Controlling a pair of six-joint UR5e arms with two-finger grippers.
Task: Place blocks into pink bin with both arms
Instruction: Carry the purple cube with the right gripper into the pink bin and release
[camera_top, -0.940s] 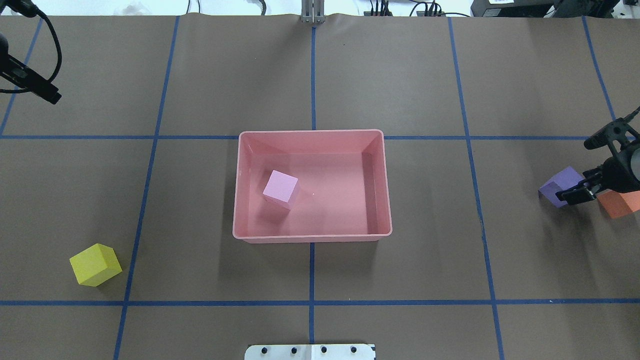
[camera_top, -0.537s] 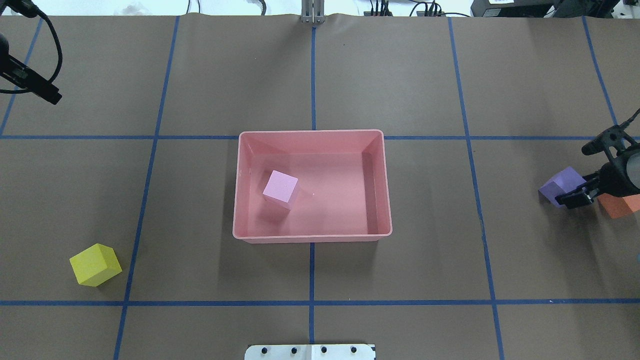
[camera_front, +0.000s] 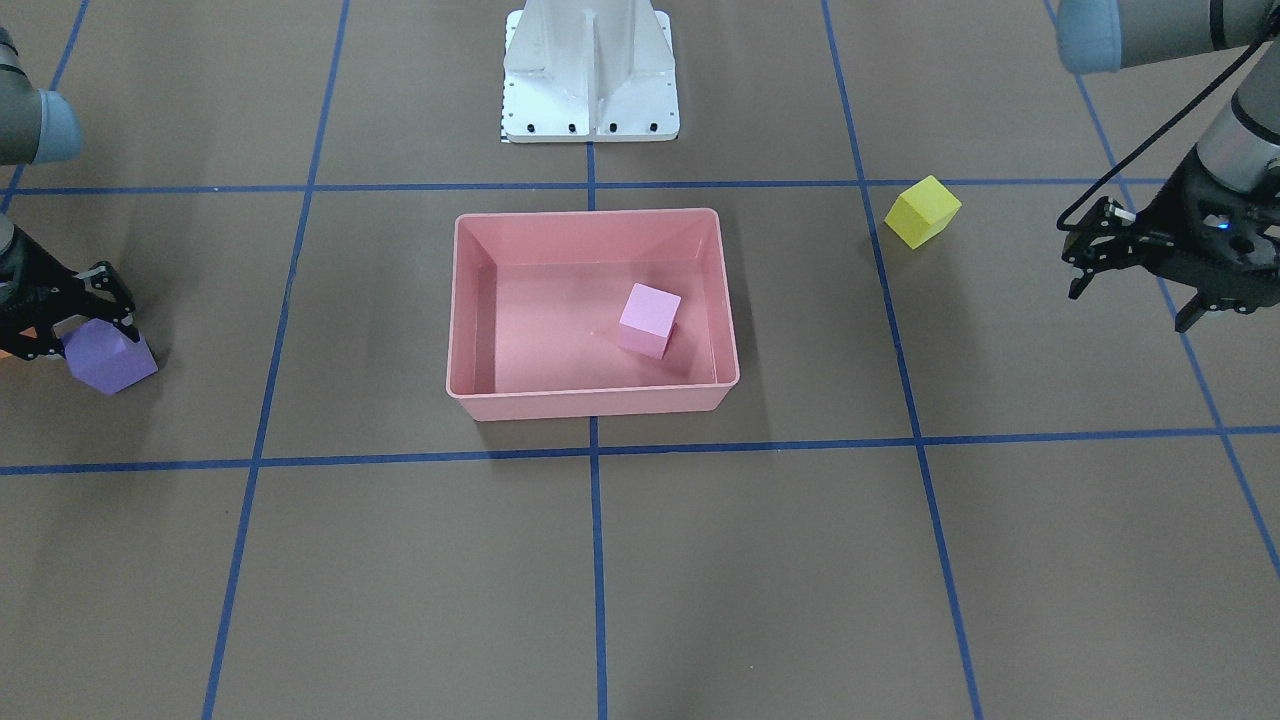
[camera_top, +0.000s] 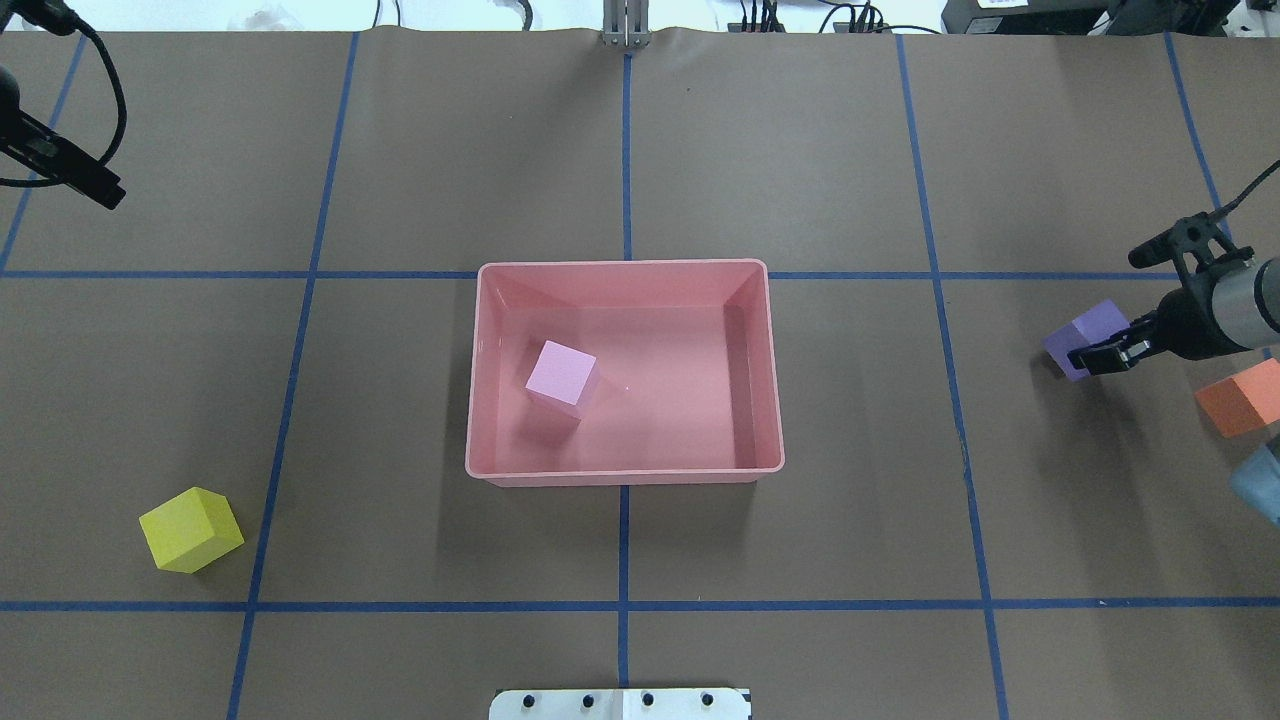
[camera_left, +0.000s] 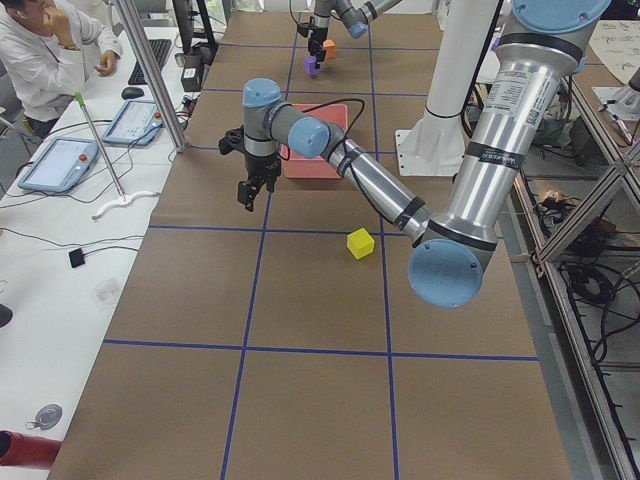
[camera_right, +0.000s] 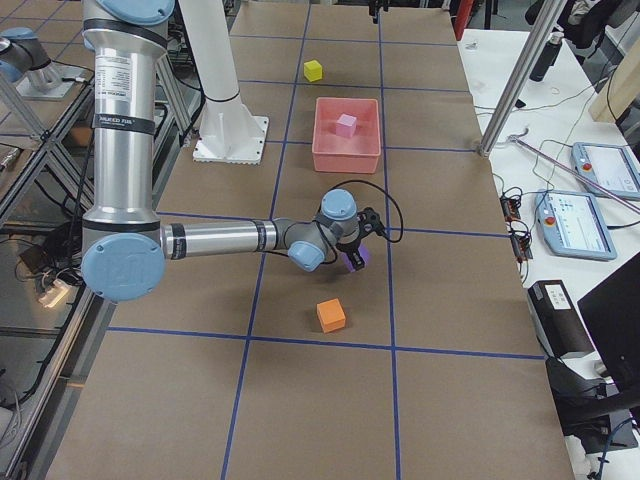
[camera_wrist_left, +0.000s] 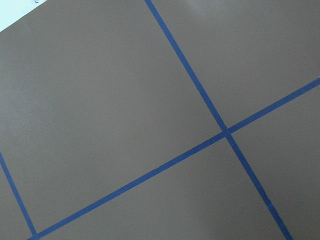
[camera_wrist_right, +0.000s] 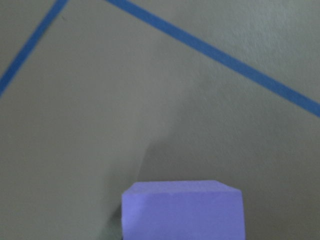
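- A table (camera_top: 800, 150) covered in brown paper and marked into squares with blue tape (camera_top: 625, 150) fills the scene. The robot's white pedestal base (camera_front: 590, 70) is bolted at the near edge.
- The pink bin (camera_top: 620, 266) sits at the table's centre, straddling the middle tape line.
- A light pink block (camera_top: 562, 372) lies on the bin floor in its left half, turned askew to the walls.
- The yellow block (camera_top: 190, 530) rests on the paper well to the left of the bin, toward the robot's side.
- The right gripper (camera_top: 1100, 348) is far out to the right, its fingers closed against the purple block (camera_top: 1082, 330), which also fills the bottom of its wrist view. Whether the block is clear of the paper is hard to tell.
- The orange block (camera_top: 1240, 398) lies on the table just beside that gripper, apart from it.
- The left gripper (camera_front: 1130, 300) hangs over bare paper on the far left, fingers spread wide with nothing between them.
- A person (camera_left: 40, 50) sits at a desk along the far side.
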